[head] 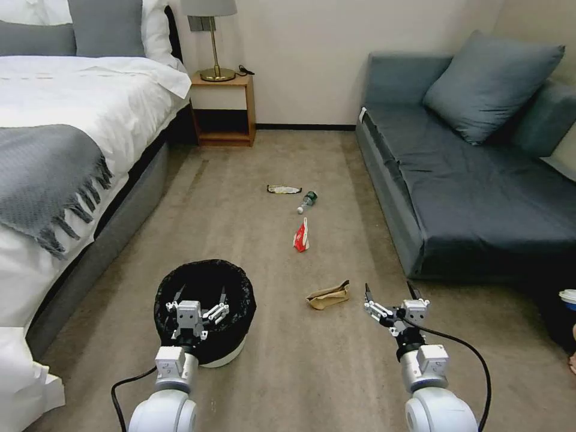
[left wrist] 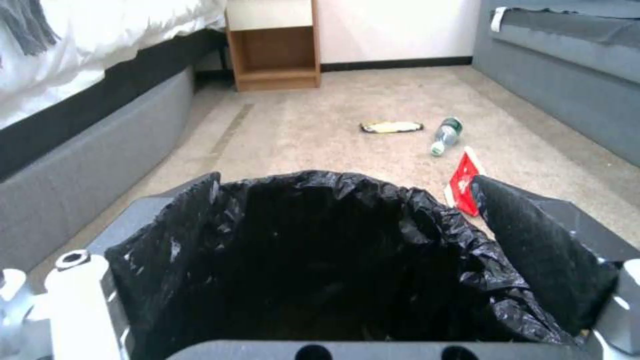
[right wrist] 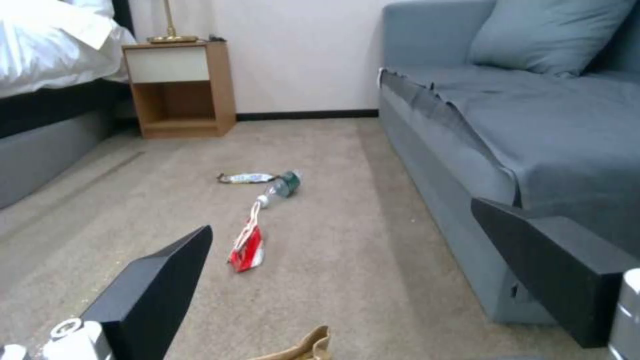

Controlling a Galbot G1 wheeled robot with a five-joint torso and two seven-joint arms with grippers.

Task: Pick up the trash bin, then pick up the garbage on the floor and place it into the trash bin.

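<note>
Left gripper (head: pixel 200 296) hangs over the trash bin (head: pixel 231 354), fingers spread above its opening, nothing pinched yet. That bin looks light and stiff, but the black liner (left wrist: pixel 347 200) is slick and crinkly, so I'd judge a firm bite on the rim through the bag is best. Right gripper (head: pixel 390 293) waits spread wide above the carpet (head: pixel 252 252), beside the crumpled paper bag (head: pixel 328 296). Ahead lie the red packet (head: pixel 301 236), small bottle (head: pixel 307 201) and flat wrapper (head: pixel 283 189): 3 featherweight pieces, soft, easily crushed.
</note>
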